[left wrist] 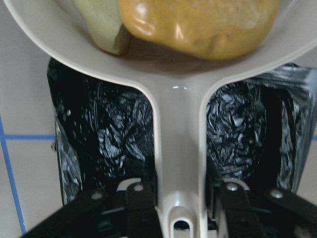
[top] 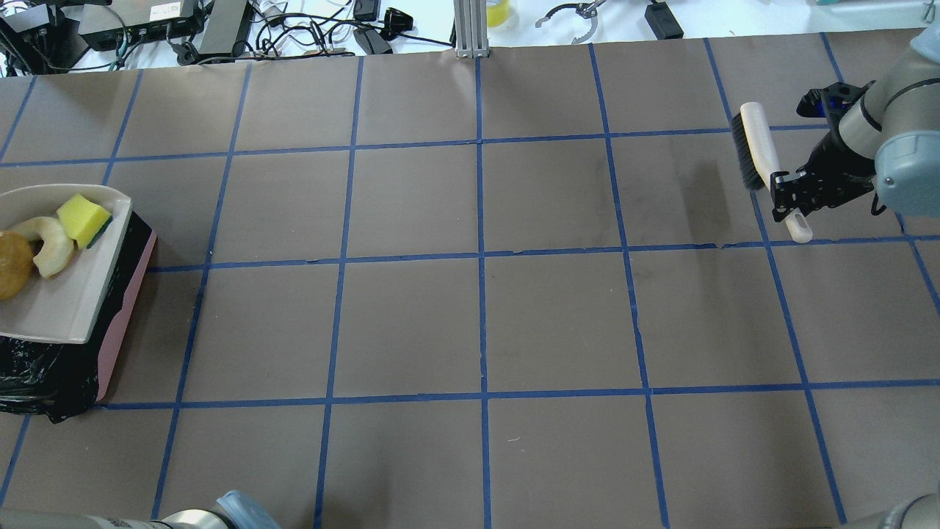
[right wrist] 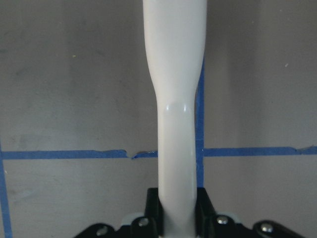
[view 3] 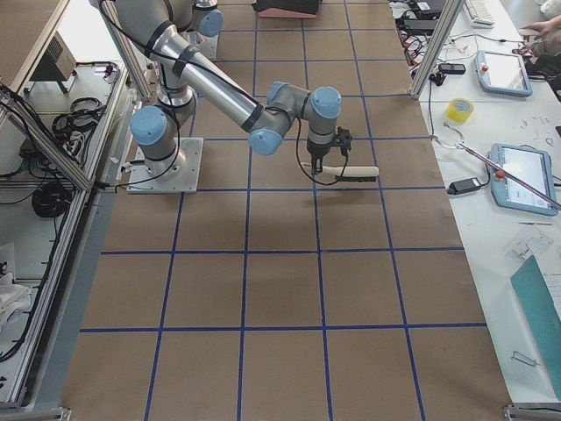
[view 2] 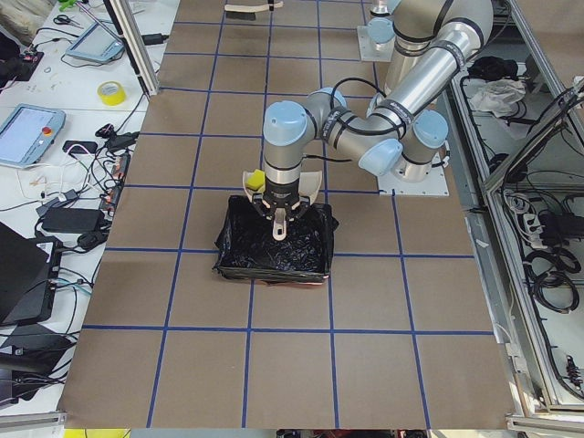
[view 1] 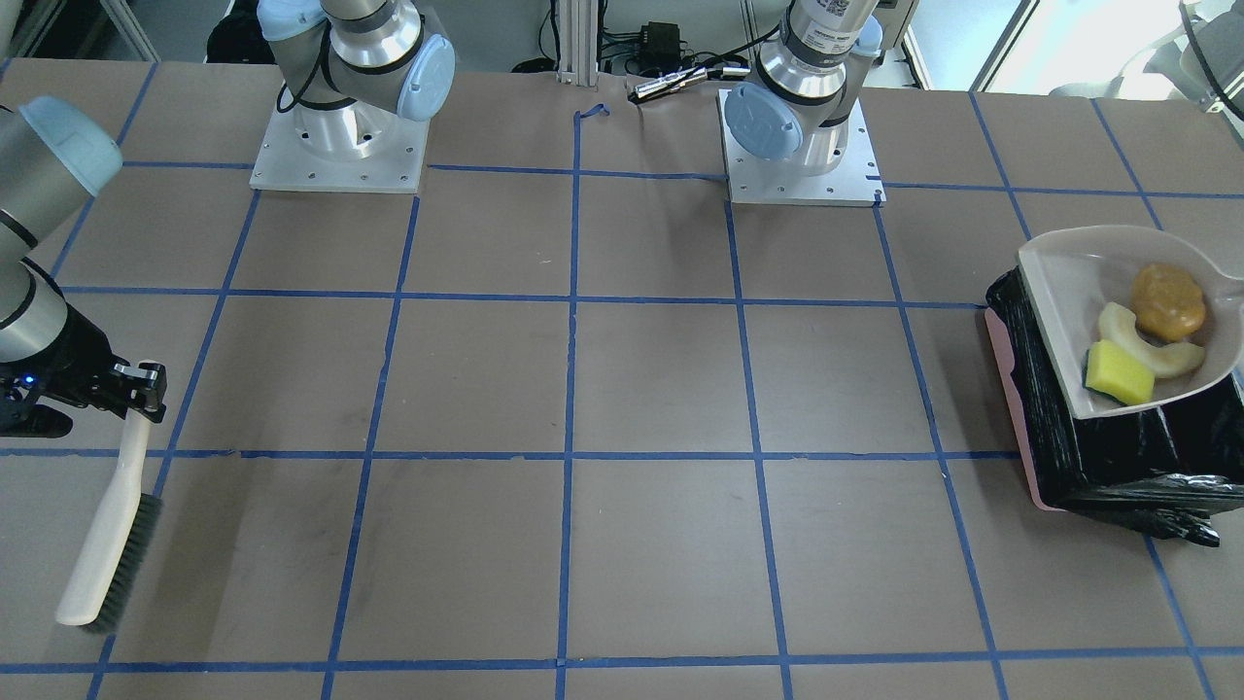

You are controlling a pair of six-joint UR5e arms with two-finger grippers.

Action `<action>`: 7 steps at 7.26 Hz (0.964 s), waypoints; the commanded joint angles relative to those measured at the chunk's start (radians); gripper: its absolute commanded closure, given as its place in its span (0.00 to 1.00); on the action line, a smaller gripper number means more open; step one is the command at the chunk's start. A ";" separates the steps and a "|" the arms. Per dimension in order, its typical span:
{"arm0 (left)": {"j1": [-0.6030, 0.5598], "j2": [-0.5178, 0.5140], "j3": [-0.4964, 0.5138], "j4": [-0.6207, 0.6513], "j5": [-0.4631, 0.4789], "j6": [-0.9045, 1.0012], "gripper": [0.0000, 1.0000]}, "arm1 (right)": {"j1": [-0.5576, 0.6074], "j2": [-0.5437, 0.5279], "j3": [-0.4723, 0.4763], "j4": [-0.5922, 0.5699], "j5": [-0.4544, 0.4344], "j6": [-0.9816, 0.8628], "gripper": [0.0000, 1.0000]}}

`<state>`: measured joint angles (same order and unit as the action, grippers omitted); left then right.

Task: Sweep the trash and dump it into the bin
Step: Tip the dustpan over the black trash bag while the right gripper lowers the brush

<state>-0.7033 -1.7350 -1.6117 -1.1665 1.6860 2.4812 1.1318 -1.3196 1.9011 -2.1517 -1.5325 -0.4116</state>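
My left gripper (left wrist: 178,201) is shut on the handle of a pale grey dustpan (view 1: 1093,277) and holds it over the bin (view 1: 1118,457), a pinkish box lined with a black bag. In the pan lie the trash scraps: an amber-orange lump (view 1: 1167,301), a cream crescent (view 1: 1142,345) and a yellow wedge (view 1: 1120,373). The pan tilts over the bin's far side in the overhead view (top: 59,301). My right gripper (top: 789,195) is shut on the handle of a white brush (top: 756,143) at the table's opposite end, bristles near the tabletop.
The brown table with blue tape lines (top: 481,264) stretches between bin and brush. The two arm bases (view 1: 340,146) stand at the back edge. Cables and electronics (top: 183,29) lie beyond the far edge.
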 commanded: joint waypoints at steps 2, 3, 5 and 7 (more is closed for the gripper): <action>0.013 -0.028 0.018 0.218 0.172 0.045 0.76 | -0.004 0.011 0.067 -0.059 -0.012 -0.033 1.00; 0.011 -0.032 0.007 0.284 0.223 0.051 0.76 | -0.004 0.011 0.067 -0.060 -0.014 -0.055 1.00; -0.014 -0.049 -0.014 0.397 0.332 0.082 0.75 | -0.004 0.011 0.062 -0.062 -0.017 -0.046 0.57; -0.126 -0.060 -0.053 0.624 0.477 0.239 0.75 | -0.004 0.011 0.059 -0.065 -0.011 -0.053 0.37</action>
<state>-0.7685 -1.7873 -1.6428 -0.6742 2.0687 2.6386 1.1275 -1.3085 1.9618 -2.2147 -1.5469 -0.4570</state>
